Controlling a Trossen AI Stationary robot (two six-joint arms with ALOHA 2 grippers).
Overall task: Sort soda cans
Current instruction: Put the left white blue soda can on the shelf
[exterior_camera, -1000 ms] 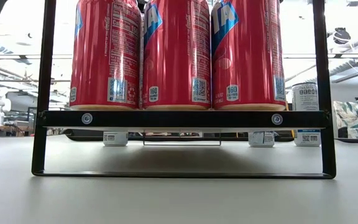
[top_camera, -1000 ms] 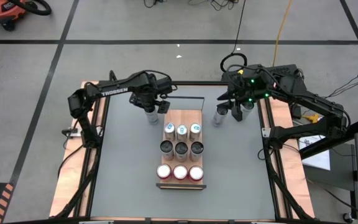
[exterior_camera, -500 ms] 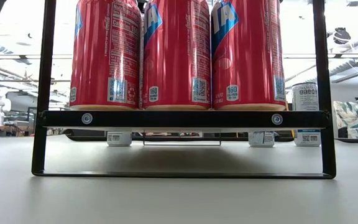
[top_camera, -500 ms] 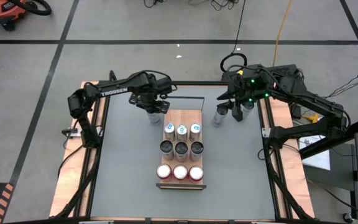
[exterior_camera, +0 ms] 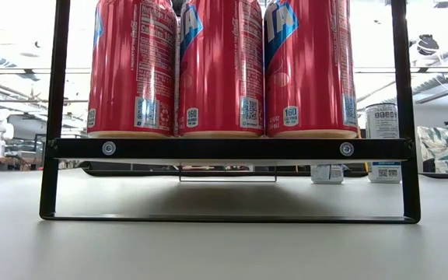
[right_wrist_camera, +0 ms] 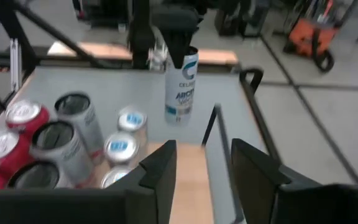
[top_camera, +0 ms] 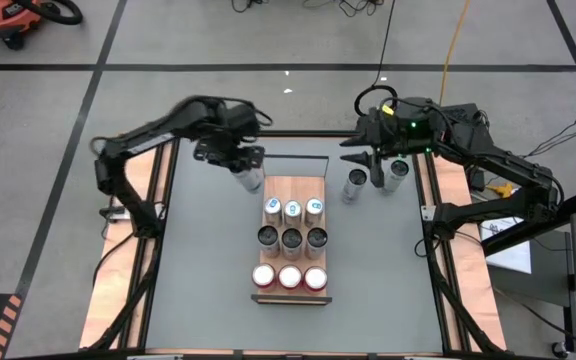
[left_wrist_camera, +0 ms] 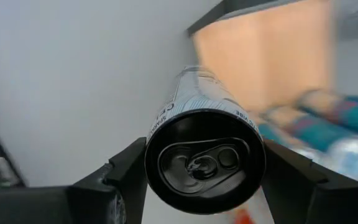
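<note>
Left wrist view shows my left gripper [left_wrist_camera: 205, 180] closed around a silver-grey can [left_wrist_camera: 202, 146], fingers [left_wrist_camera: 129, 168] on its sides, lifted beside the wooden tray [top_camera: 277, 186]'s far left corner. I'd keep it upright and lower into the empty far row. Farther right, my right gripper [right_wrist_camera: 201, 165] hangs part-open, holding nothing, near two loose cans [top_camera: 356, 183].

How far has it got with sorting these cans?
Nine stand on the rack in colour rows: blue cans, grey cans, red cans. The left gripper holds a tenth, a silver can, lifted beside the rack's bare back strip. Two loose cans stand on the table by the open right gripper. So three remain to place.
</note>
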